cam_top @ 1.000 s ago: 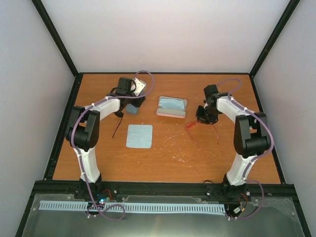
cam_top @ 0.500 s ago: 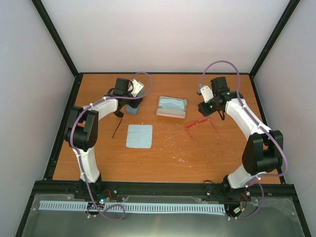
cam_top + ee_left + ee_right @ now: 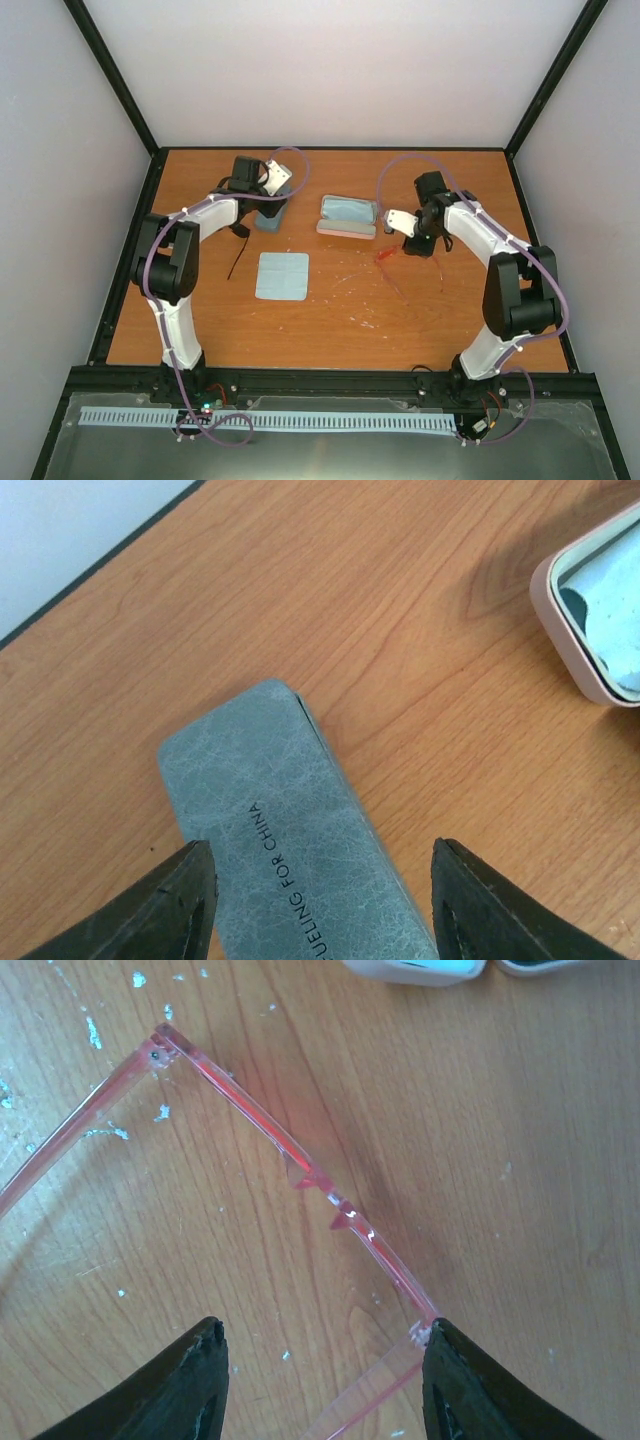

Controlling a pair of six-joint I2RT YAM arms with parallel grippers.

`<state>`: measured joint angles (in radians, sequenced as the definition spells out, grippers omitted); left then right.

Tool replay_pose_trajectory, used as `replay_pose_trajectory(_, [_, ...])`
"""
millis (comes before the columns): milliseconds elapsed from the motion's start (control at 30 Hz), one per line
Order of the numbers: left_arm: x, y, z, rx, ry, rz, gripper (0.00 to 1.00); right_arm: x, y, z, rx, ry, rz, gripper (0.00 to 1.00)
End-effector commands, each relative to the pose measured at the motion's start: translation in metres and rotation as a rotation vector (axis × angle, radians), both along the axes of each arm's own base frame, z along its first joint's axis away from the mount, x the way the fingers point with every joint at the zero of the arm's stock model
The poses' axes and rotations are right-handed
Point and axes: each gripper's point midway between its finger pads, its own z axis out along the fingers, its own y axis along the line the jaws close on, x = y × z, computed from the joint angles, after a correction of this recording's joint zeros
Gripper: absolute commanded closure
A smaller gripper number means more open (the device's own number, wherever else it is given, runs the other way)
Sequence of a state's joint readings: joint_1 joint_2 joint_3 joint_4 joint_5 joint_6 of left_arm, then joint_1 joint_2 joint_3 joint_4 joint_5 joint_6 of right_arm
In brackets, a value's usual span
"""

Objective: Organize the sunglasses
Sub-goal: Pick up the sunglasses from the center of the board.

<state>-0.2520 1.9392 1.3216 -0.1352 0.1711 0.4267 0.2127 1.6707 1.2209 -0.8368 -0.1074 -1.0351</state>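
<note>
- Two pairs of sunglasses: one pink-red pair (image 3: 240, 1110) and one black pair (image 3: 236, 260), mostly hidden.
- Two cases: one pink case (image 3: 346, 230), lying open, and one blue-grey case (image 3: 290, 850).
- Two light-blue cloths: one flat cloth (image 3: 281, 275) on the tabletop (image 3: 330, 320) and one cloth in the pink case (image 3: 349, 210).
- Two grippers: the left gripper (image 3: 322, 880) and the right gripper (image 3: 322, 1360).

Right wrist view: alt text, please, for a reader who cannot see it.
Slim sunglasses with a translucent pink-red frame lie unfolded on the scuffed orange wooden table, just beyond the two black fingertips of the open right gripper.
</note>
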Motion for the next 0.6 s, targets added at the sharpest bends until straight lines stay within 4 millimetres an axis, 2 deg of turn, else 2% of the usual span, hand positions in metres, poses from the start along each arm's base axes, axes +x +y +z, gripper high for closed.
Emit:
replay_pose_trajectory(0, [0.009,0.004,0.002,0.005,-0.003,0.001,0.41,0.0,0.008,-0.012,-0.028,0.004,0.114,0.47])
replay_pose_trajectory(67, [0.009,0.003,0.001,-0.001,0.001,0.001,0.41,0.002,0.008,-0.019,-0.033,0.011,0.113,0.47])
replay_pose_trajectory(200, [0.009,0.003,0.0,-0.005,0.004,0.006,0.41,0.005,0.023,-0.032,-0.032,0.021,0.142,0.47])
replay_pose_trajectory(367, [0.009,0.003,0.001,-0.006,0.004,0.011,0.41,0.02,0.035,-0.04,-0.01,0.018,0.123,0.47])
replay_pose_trajectory(567, [0.009,0.004,-0.001,-0.004,0.005,0.011,0.41,0.024,0.033,-0.049,-0.036,0.029,0.113,0.57])
